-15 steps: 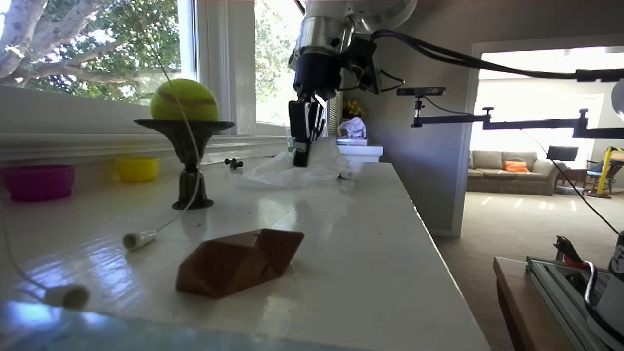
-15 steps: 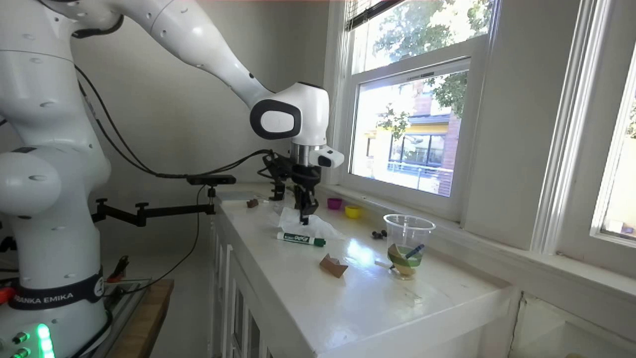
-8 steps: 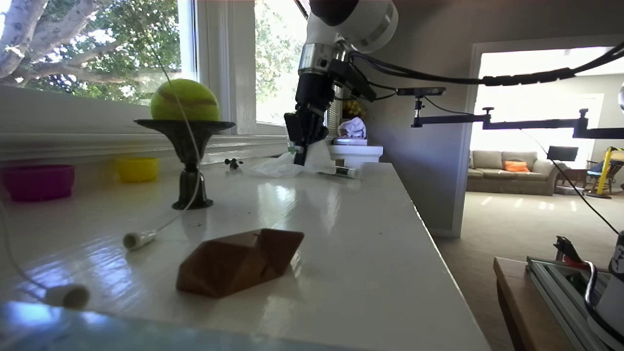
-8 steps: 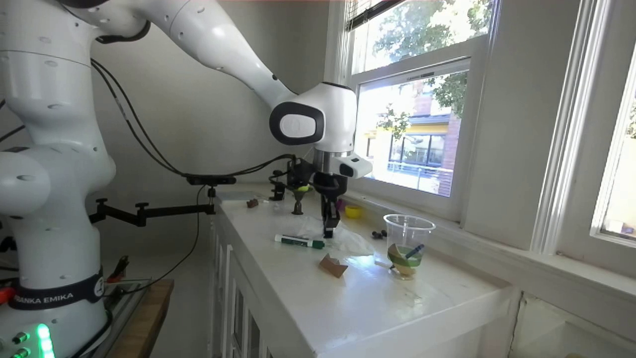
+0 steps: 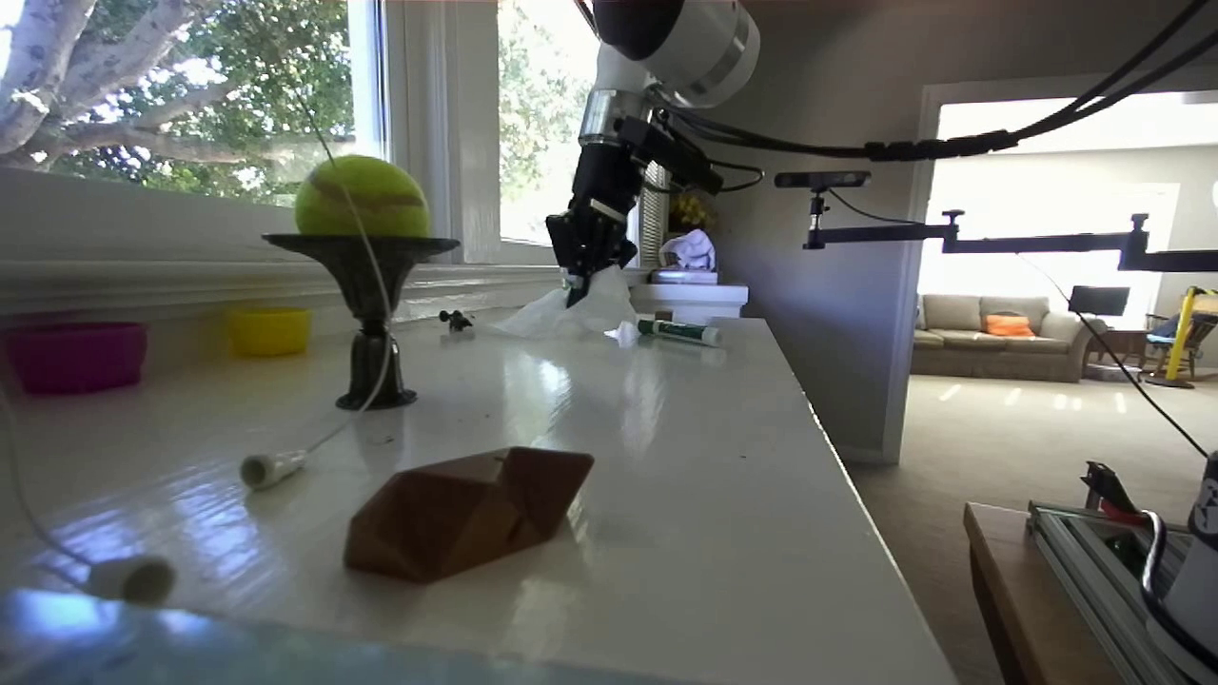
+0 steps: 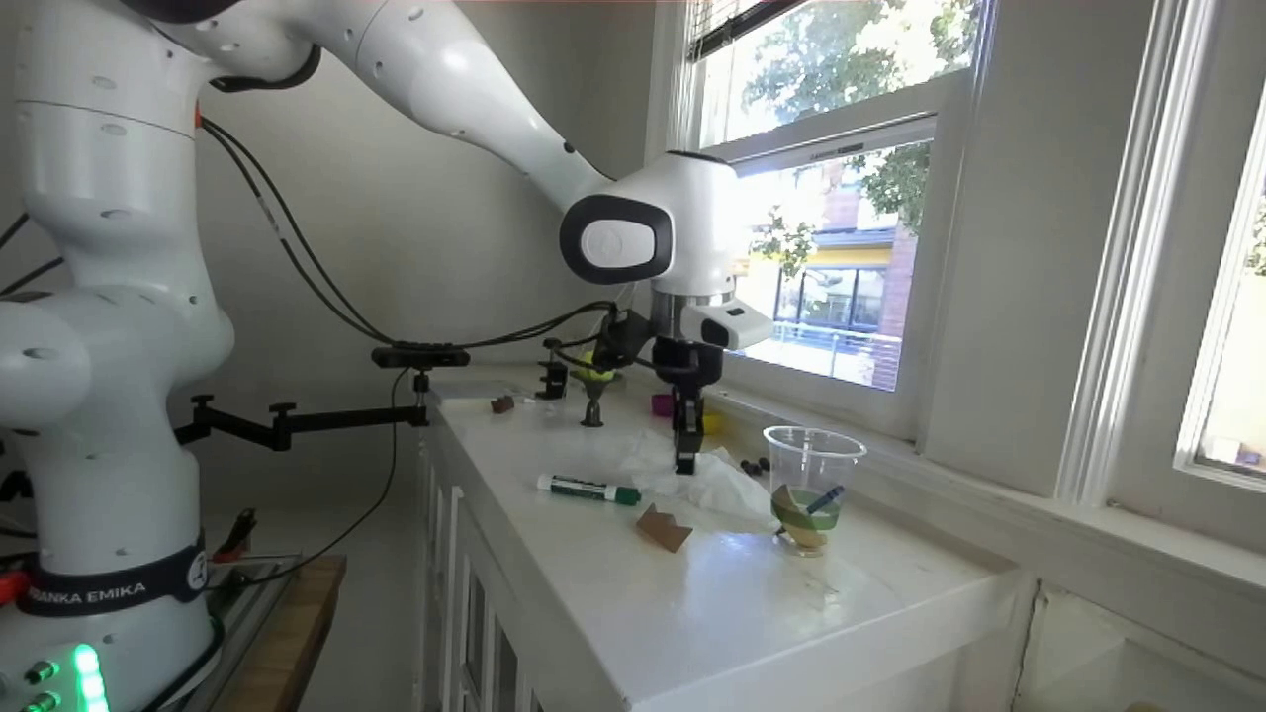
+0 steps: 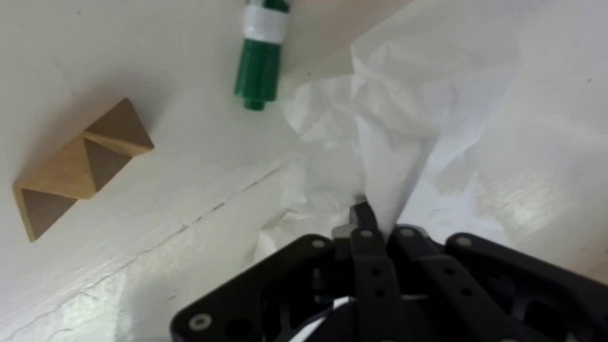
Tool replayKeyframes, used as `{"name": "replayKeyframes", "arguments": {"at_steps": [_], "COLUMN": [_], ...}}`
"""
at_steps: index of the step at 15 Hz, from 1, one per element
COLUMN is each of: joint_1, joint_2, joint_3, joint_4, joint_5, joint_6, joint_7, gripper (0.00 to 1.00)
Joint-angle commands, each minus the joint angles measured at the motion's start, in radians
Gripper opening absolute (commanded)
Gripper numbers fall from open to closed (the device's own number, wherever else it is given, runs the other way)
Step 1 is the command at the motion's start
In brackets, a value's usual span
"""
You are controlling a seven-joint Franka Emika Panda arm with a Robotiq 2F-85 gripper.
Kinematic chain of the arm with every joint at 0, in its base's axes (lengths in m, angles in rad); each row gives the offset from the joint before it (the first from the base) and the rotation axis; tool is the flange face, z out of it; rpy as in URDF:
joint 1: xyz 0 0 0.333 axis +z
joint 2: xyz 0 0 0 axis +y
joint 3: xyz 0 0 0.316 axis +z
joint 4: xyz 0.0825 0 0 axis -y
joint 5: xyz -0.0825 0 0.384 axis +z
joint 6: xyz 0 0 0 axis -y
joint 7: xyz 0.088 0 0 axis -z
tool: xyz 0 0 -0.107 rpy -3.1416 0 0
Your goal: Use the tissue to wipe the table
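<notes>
FRANKA EMIKA — black band (image 6: 119,592), arm base (image 6: 134,648) | marker (image 6: 588,489) print — illegible

Yellow cup (image 6: 711,423) mostly hidden, marker (image 7: 261,54) cut short

In an exterior view, by the right edge of the table (image 6: 692,633), the gripper (image 6: 685,465) covers most of the yellow cup and one side of the purple cup (image 6: 662,404); dark pieces (image 6: 755,466) there are too small to tell. At the near end of the table, in an exterior view, a pale bluish surface (image 5: 209,649) is blurred and cut off by the picture's bottom. In the wrist view the top edge cuts off the marker, and the gripper, itself cut off below, hides part of the tissue (image 7: 394,156).
</notes>
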Motion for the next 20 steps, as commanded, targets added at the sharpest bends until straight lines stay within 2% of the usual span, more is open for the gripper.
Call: {"name": "replayKeyframes", "arguments": {"at_steps": [1, 8, 13, 17, 20], "joint_1": [0.033, 0.134, 0.151, 0.157, 0.161], "joint_2": [-0.071, -0.18, -0.148, -0.149, -0.141], "joint_3": [0.046, 0.129, 0.132, 0.133, 0.14], "joint_4": [-0.028, -0.086, -0.082, -0.106, -0.128], "joint_5": [0.027, 0.026, 0.016, 0.057, 0.036], "joint_6": [-0.032, -0.082, -0.125, -0.029, 0.093], "joint_7": [-0.039, -0.129, -0.119, -0.143, -0.165], "gripper": [0.0, 0.0, 0.0, 0.0, 0.0]}}
